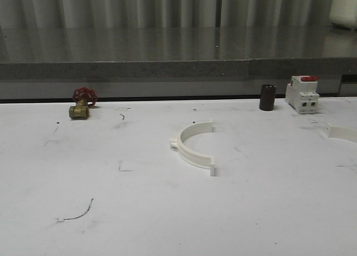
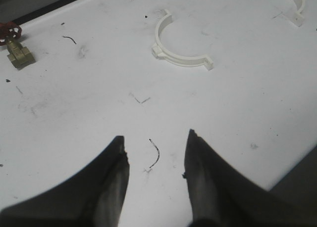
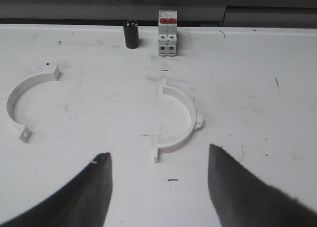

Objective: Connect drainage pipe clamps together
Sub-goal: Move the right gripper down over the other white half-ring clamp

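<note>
Clamps: you have two white half-rings lying flat on the tabletop, well apart from each other, not joined.
First clamp half: sits near the middle of the tabletop in your front view, its open side facing 3 o'clock, one end tab at the far tip and one at the near tip, a small lug on its outer curve at 9 o'clock.
Second clamp half: lies at about 3 o'clock from the first, cut off by the front view's edge; your right wrist view shows it whole, open side toward the first half.
Left claw: partly open, pinching nothing, poised over bare tabletop with dark scuff marks between its tips.
Right claw: partly open, pinching nothing, the second half lying just ahead of its tips.
Brass valve: red handwheel, far edge, at 10 o'clock from the first half.
Black cylinder: upright, at 1 o'clock.
Breaker: white, red-topped, just beside the cylinder.
</note>
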`<state>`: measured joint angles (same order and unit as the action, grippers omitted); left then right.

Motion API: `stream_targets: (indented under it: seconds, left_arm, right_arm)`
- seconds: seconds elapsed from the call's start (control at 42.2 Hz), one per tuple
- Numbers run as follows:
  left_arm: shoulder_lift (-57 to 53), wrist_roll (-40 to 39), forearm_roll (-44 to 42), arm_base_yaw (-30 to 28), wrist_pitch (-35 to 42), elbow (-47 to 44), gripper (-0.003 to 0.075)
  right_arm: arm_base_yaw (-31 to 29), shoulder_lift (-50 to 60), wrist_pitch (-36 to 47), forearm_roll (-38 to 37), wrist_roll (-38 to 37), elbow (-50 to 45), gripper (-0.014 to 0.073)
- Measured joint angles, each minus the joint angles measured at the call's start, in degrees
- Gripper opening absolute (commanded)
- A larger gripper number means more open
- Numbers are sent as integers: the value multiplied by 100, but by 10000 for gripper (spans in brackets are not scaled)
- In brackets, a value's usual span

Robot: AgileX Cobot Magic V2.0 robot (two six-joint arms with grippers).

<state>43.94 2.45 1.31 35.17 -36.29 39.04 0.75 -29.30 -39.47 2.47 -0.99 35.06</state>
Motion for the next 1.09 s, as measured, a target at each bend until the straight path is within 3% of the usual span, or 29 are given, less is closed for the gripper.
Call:
stream_targets:
  seconds: [0.19, 0.379, 0.616, 0.948, 1.091]
  left_arm:
    - [-89, 0, 0, 0, 61, -68, 273]
    - [-89, 0, 0, 0, 61, -68, 273]
    - [-89, 0, 0, 0, 72, -68, 273]
    - [-89, 0, 0, 0, 72, -68, 273]
    - [-89, 0, 0, 0, 75, -68, 273]
  right_arm:
    - [0, -79, -97, -1, 0, 5, 460]
    - [0, -837, -591, -53, -14, 398, 459]
    - [-45, -2438, -1102, -247, -307, 1221, 459]
    - [-984, -4813, -1075, -193, -447, 2193, 458]
    - [-1082, -5575, -940, 56, -201, 2470, 458]
